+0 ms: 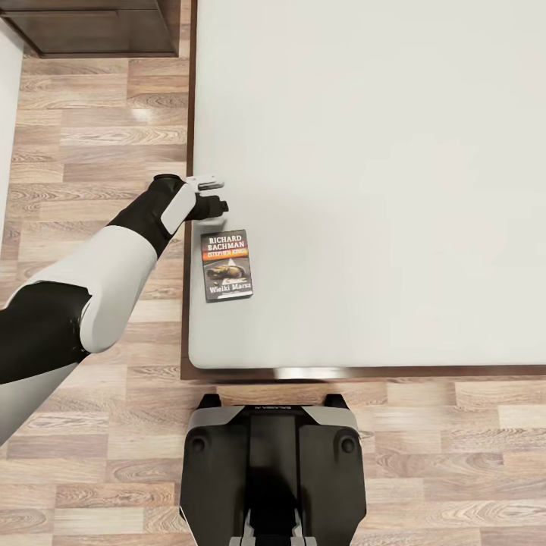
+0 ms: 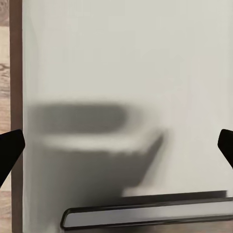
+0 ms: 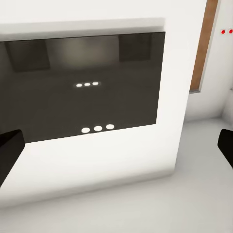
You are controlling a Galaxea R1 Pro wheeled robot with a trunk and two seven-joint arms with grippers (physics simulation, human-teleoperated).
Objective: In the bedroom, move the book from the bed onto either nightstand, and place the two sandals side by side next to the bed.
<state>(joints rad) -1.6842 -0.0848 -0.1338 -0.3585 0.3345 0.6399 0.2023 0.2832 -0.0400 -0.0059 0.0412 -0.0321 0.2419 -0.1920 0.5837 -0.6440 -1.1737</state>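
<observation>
Currently on the book-pickup step: left gripper [image 1: 214, 194] hovers with fingers spread just beyond the book [image 1: 227, 265], lying near the bed [image 1: 364, 152] corner; next, lower and close on it.

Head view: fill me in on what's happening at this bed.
The robot stands at the foot of the bed, its left arm stretched out over the mattress corner. The left gripper hovers open just beyond the book, which lies flat near the mattress edge, not yet grasped. In the left wrist view the book's edge shows at the bottom, not between the spread fingers. A nightstand stands beside the bed, ahead to the left. The right gripper is open, facing a dark panel.
</observation>
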